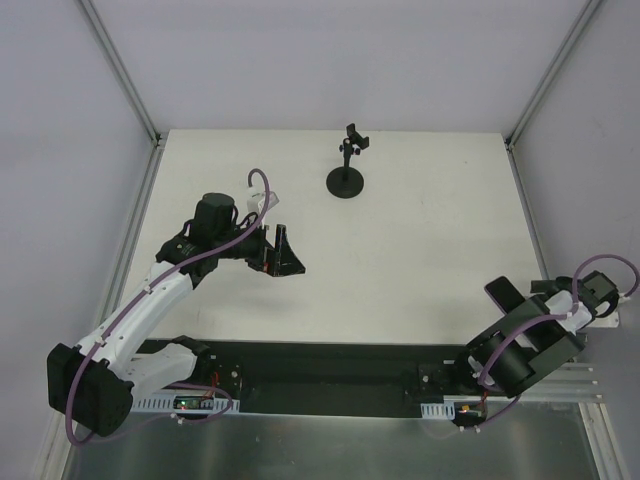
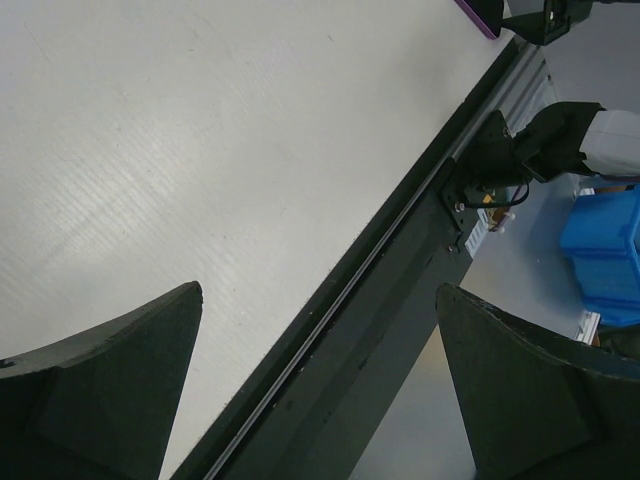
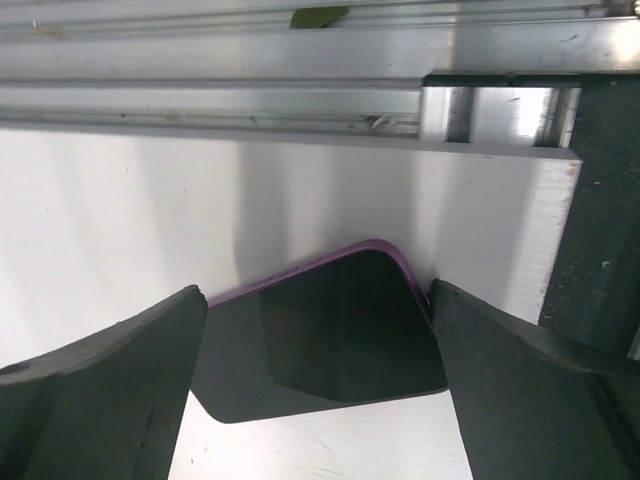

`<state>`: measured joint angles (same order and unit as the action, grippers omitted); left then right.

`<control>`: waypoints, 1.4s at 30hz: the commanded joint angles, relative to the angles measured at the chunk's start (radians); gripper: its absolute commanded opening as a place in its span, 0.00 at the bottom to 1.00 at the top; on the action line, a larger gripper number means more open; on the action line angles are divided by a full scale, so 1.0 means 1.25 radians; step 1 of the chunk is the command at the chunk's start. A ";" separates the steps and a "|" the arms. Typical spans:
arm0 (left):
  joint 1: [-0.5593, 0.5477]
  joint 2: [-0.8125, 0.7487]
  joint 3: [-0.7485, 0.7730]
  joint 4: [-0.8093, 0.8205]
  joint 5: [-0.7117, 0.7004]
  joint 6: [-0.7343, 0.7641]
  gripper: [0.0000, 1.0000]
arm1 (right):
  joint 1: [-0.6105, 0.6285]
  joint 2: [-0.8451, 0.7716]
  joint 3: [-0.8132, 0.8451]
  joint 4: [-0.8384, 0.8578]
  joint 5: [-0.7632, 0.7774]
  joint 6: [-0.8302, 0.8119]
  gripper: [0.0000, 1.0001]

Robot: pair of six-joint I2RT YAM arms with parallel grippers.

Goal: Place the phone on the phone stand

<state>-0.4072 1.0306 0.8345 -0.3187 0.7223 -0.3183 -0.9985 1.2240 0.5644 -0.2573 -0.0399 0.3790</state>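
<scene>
The phone (image 3: 340, 330), dark-faced in a purple case, lies at the table's right edge beside the aluminium rail (image 3: 300, 110); it also shows as the phone (image 1: 503, 292) and as a corner of the phone (image 2: 482, 14). My right gripper (image 3: 318, 292) straddles it with jaws spread wide, the right fingertip (image 3: 445, 310) against the phone's side and the left finger covering its other edge; from above, the right gripper (image 1: 522, 300) is right at it. The phone stand (image 1: 346, 170) stands upright at the back centre, its clamp holding nothing. My left gripper (image 1: 290, 252) hovers open over the left table, the left gripper (image 2: 318, 300) holding nothing.
White enclosure walls with metal posts ring the table (image 1: 420, 250). A black mounting rail (image 1: 330, 375) runs along the near edge between the arm bases. A blue bin (image 2: 605, 250) sits off the table beyond that rail.
</scene>
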 commanded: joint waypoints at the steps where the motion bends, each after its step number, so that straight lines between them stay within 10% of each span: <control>1: -0.009 -0.006 -0.006 0.021 -0.005 0.020 0.99 | 0.066 0.031 0.021 -0.048 0.018 -0.031 0.96; 25: -0.009 -0.034 -0.017 0.016 -0.019 0.031 0.99 | 0.630 0.146 0.146 -0.286 0.215 -0.123 0.99; 32: -0.008 -0.032 -0.016 0.011 -0.027 0.036 0.99 | 0.843 0.053 0.149 -0.306 0.100 -0.114 0.99; 42: -0.009 -0.017 -0.015 0.006 -0.035 0.040 0.99 | 0.642 0.075 0.280 -0.229 0.039 -0.119 0.98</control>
<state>-0.4072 1.0077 0.8188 -0.3191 0.6941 -0.2943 -0.0460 1.2324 0.8246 -0.5953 0.0887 0.2226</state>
